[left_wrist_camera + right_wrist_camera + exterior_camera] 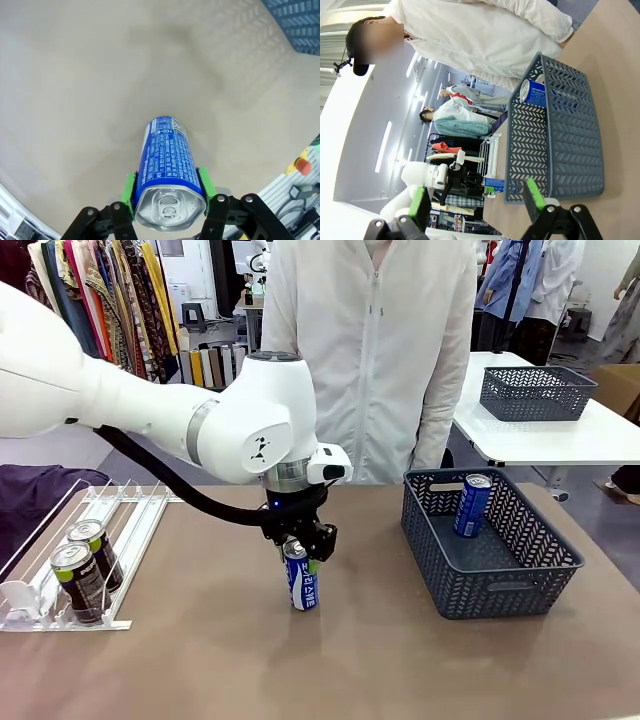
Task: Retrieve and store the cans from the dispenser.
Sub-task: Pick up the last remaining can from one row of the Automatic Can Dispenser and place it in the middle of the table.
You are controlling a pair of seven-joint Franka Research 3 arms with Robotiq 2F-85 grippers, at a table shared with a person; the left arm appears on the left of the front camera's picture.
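Left gripper [300,552], jaws clamped on the slim blue metal can [303,588], held it near-upright, on the robot's left of the dark grey mesh basket [500,590].

Dispenser [132,518] on table [200,670] left, two cans [80,585] in it; third can [301,582] centre; basket [500,590] right, fourth can [472,506] inside.
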